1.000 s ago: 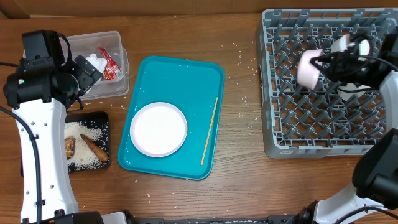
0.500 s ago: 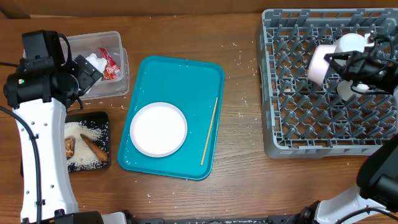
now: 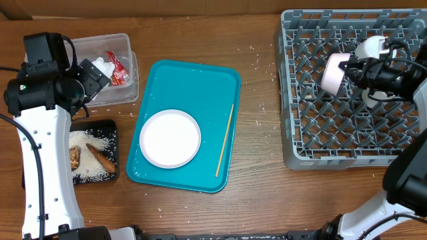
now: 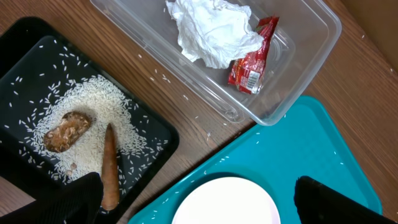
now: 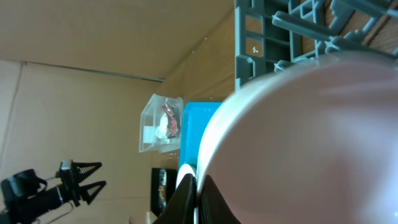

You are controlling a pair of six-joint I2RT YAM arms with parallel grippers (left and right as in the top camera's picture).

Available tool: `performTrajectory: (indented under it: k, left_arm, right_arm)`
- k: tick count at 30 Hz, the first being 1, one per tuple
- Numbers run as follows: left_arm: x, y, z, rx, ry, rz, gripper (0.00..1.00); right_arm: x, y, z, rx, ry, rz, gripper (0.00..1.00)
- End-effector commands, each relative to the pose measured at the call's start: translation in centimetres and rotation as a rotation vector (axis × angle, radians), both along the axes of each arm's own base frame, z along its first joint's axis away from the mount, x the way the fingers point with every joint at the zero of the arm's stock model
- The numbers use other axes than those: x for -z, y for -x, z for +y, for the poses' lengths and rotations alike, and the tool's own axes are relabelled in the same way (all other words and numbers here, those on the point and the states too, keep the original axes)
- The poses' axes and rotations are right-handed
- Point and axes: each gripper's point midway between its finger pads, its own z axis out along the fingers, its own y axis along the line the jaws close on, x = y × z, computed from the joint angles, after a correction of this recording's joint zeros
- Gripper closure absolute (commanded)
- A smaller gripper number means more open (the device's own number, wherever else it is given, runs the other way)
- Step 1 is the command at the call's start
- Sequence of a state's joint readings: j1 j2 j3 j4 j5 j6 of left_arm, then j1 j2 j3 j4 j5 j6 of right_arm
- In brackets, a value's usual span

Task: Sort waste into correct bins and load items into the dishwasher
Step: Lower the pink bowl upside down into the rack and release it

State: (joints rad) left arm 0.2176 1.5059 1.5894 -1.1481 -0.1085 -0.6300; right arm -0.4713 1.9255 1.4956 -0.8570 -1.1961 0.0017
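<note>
R gripper: jaws shut tight on the rim of a pale pink cup. The cup is held on edge over the large square grey plastic dish rack, toward its back rows; can't tell if it touches the pegs. Overhead gives the cup only as a small side-on oval. R wrist view has its smooth pale curve filling most of the frame, w/ fingers pinching the edge at the bottom and a rack corner above. L gripper: jaws spread wide, nothing in them, hovering at the edge of the clear rectangular plastic tub. L wrist view shows contents more clearly than overhead: crumpled white paper napkin and red-and-white wrapper in the tub. Just beside it, the flat black rectangular tray holds white rice grains, a lumpy brown scrap and a long brown scrap. Overhead alone shows the whole large teal serving tray, w/ a round white plate and a thin wooden stick lying beside it.
</note>
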Motion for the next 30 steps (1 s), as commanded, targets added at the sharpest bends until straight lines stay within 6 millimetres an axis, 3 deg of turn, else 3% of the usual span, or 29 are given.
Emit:
performTrajectory:
  k: [1, 13, 26, 30]
  left_arm:
    - [-0.1, -0.1, -0.1, -0.009, 0.006, -0.006, 0.0]
    - [-0.1, -0.1, -0.1, -0.009, 0.006, -0.006, 0.0]
    - [-0.1, -0.1, -0.1, -0.009, 0.006, -0.006, 0.0]
    - [-0.1, -0.1, -0.1, -0.009, 0.006, -0.006, 0.0]
  right_arm:
    - [2.6, 0.1, -0.7, 0.027, 0.041, 0.087, 0.96]
    - [4.4, 2.5, -5.6, 0.182, 0.092, 0.266, 0.96]
    - [3.5, 6.3, -9.0, 0.305, 0.34, 0.382, 0.9]
    - [3.5, 7.3, -9.5, 0.329, 0.394, 0.425, 0.77]
